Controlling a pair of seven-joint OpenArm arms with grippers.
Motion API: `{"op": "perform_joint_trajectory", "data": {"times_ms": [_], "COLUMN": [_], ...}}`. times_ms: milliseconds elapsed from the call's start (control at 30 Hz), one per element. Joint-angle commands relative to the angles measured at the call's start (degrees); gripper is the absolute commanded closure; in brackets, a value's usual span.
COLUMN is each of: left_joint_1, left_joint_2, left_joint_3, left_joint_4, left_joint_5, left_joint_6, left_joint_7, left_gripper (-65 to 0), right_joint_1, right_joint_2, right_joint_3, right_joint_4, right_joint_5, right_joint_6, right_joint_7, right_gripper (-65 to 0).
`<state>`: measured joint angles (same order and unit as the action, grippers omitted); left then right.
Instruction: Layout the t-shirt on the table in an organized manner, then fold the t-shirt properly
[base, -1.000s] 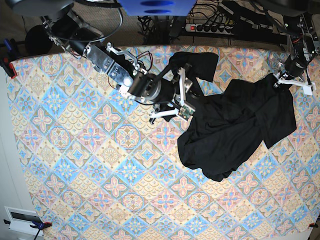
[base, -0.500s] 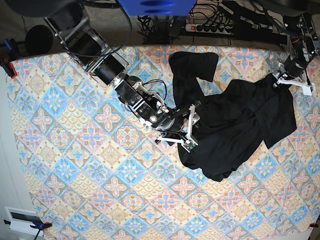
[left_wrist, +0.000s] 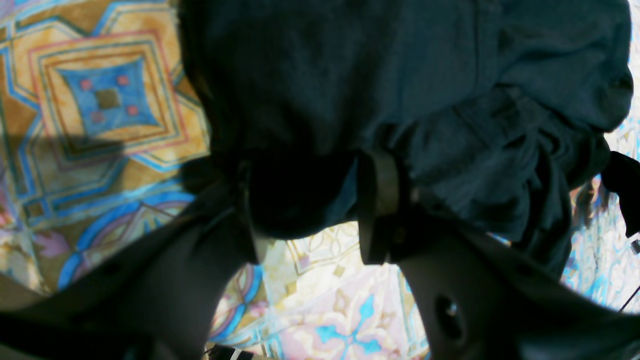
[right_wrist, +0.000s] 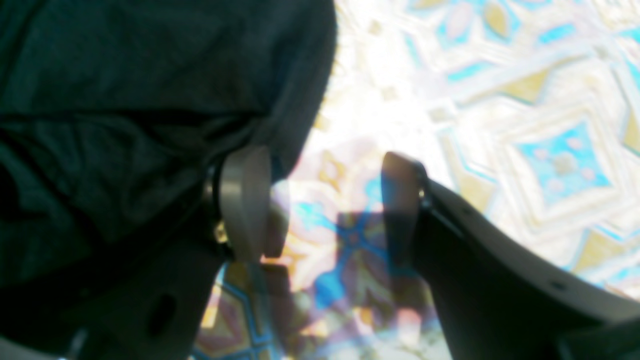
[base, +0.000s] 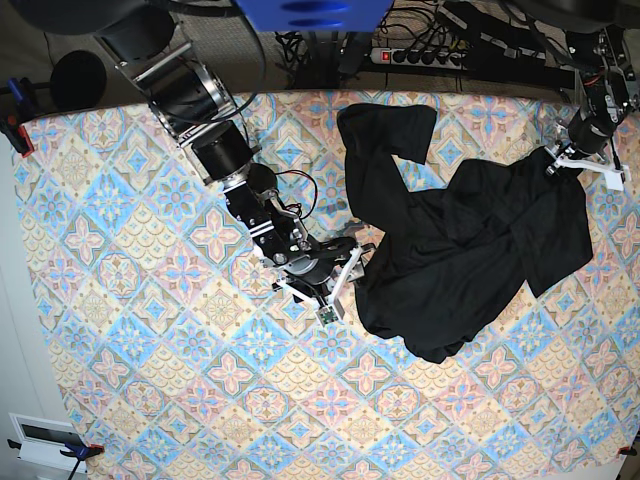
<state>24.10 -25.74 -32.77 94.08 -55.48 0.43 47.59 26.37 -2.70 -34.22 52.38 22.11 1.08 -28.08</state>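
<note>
lying crumpled on the right of the surface (base: 130, 300), the t-shirt (base: 470, 250) looks soft and limp; take its edges. left tool (left_wrist: 310, 200) hangs part open over its far hem; right tool (right_wrist: 320, 200) gapes empty beside it.

right gripper (right_wrist: 320, 200) jaws apart, empty

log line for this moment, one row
shirt: crumpled, unfolded on table | left gripper: part open, over shirt edge | right gripper: open, empty, at shirt's edge
</note>
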Motion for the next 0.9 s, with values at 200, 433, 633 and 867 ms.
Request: {"op": "perform_joint_trajectory", "data": {"times_ms": [200,433,633,867], "left_joint_1": [-0.14,-0.14,-0.14,-0.23], "left_joint_2": [-0.94,-0.94,-0.94,-0.94], "left_joint_3": [-0.5,-0.5,-0.5,-0.5], "left_joint_4": [0.91,0.91,0.82,0.82], "left_joint_5": [-0.65,-0.65,-0.65,-0.65], "left_joint_6": [-0.38,-0.38,-0.38,-0.38], "left_joint_7": [-0.78,-0.78,-0.78,-0.78], "left_gripper": [-26.3,-26.3,-26.3,-26.3], "right_joint_1": [0.57,0.22,0.14,0.05], "right_joint_2": [-2.97,-5.08,-5.87,-5.87], "right_joint_3": [-0.2,-0.2,-0.38,-0.46], "right_joint_4": [0.15,1.55,1.03,0.94], "right_joint_5": [0.7,0.88,0.88,0.97], "right_joint_6": [0.9,0.9,0.9,0.98], "right_joint_7": [-2.03,-2.47,-2.47,-3.97], "right_gripper": [-34.1,-34.1,-34.1,-28.7]}}
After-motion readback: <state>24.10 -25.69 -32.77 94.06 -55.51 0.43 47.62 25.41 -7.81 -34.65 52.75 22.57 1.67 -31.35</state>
